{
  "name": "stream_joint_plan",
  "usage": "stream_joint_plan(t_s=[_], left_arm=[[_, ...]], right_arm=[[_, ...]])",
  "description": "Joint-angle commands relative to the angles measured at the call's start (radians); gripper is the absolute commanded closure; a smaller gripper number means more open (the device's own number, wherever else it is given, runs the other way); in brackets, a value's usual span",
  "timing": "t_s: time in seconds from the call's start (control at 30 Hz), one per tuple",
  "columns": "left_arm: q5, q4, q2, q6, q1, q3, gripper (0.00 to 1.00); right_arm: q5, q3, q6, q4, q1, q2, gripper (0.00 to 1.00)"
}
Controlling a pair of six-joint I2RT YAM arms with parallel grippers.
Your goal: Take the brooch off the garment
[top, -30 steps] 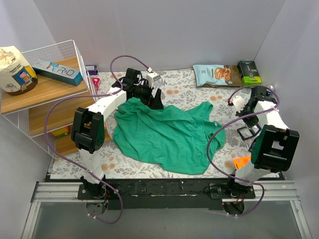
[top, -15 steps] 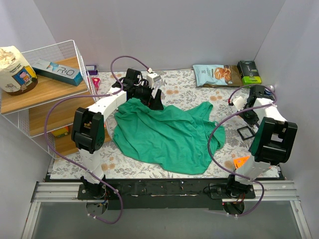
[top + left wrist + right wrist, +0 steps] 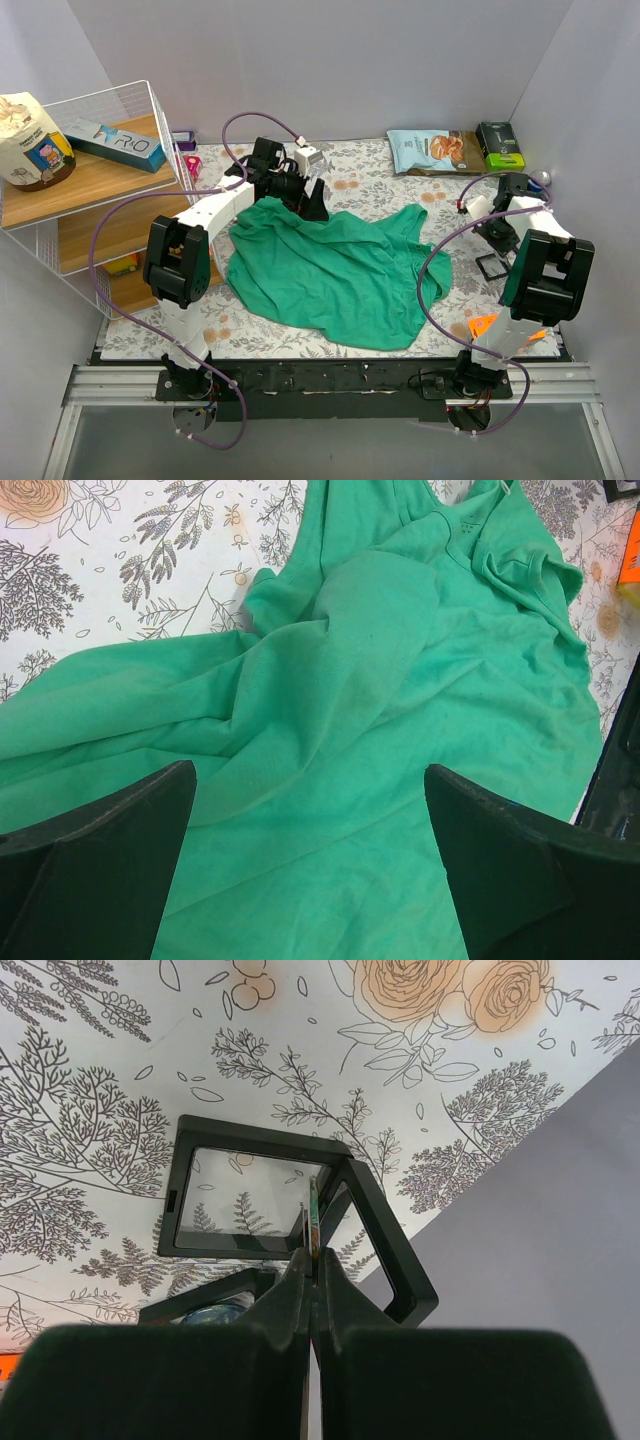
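Green garment [image 3: 330,275] is sprawled all wrinkly over the middle of the bench [image 3: 365,188]. Over by the right edge, the right hand [image 3: 313,1260] is pinched tight on a thin sliver, the brooch [image 3: 314,1215] I think, just above a black square frame [image 3: 250,1130]. Further back, the left hand [image 3: 310,775] hangs spread wide over the shirt's far-left part.

I see plain pale grey walls [image 3: 350,60] boxing in the floral mat [image 3: 365,170] on three sides, a white wire shelf [image 3: 160,120] with wooden boards [image 3: 90,190] at nine o'clock, and a metal rail [image 3: 115,382] along six o'clock under soft, even light.
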Motion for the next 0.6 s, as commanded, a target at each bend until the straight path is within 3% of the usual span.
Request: stream_joint_plan(t_s=[0.0,0.27,0.57], left_arm=[[-0.003,-0.002,-0.017,0.004,-0.008,0.022,0.02],[-0.007,-0.002,-0.017,0.005,-0.015,0.022,0.02],[-0.012,-0.002,-0.019,0.010,-0.019,0.024,0.02]], right_arm=[[-0.005,0.001,0.027,0.007,-0.002,0.014,0.99],[-0.015,-0.010,0.050,-0.020,0.009,0.017,0.96],[-0.087,0.056,0.097,-0.109,0.017,-0.001,0.71]])
